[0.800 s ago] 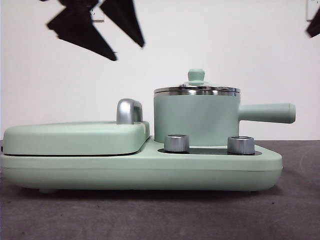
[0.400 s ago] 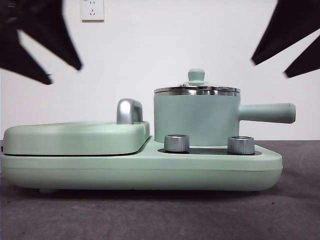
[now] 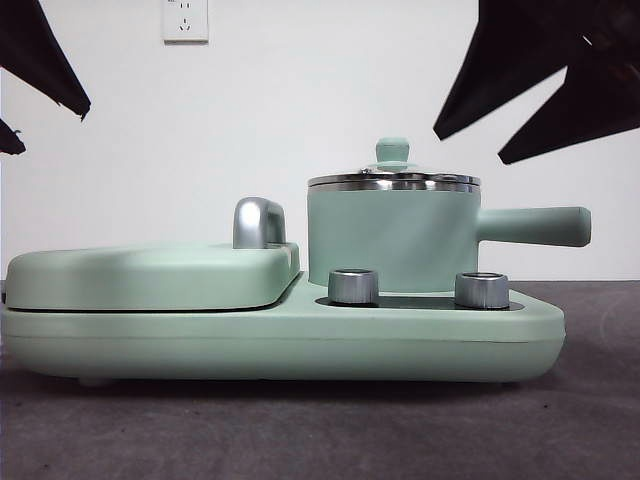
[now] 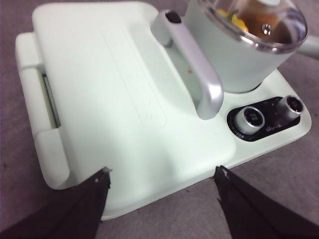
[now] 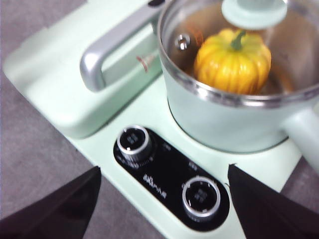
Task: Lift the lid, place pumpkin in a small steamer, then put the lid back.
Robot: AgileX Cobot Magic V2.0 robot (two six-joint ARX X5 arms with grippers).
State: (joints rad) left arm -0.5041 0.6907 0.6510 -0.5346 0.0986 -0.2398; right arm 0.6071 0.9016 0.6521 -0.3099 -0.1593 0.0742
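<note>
Your right gripper hangs above the control panel in front of the steamer, jaws spread wide with nothing between them. In the front view it shows as two dark wedges at the upper right, above and to the side of the pot, touching nothing. Your left gripper is also spread wide and empty, poised over the near edge of the griddle cover; in the front view only its black tips show at the upper left corner, well apart from everything on the table.

The lid sits on the steamer, its steel rim flush on the pot's rim and the knob upright. The pumpkin is inside the pot, seen through the glass from the right wrist view, stem up. The steamer stands on the mint base behind the two silver dials, its handle pointing away from the griddle side.

From the front you cannot see the pumpkin at all; the pot wall hides it. In the left wrist view only a scrap of yellow shows through the lid, and the pot is cut off by the picture's edge. The right wrist view is soft, so the panel's lettering cannot be read, and the pot's handle runs out of frame. The silver griddle handle covers part of the pot's base in the left wrist view.
</note>
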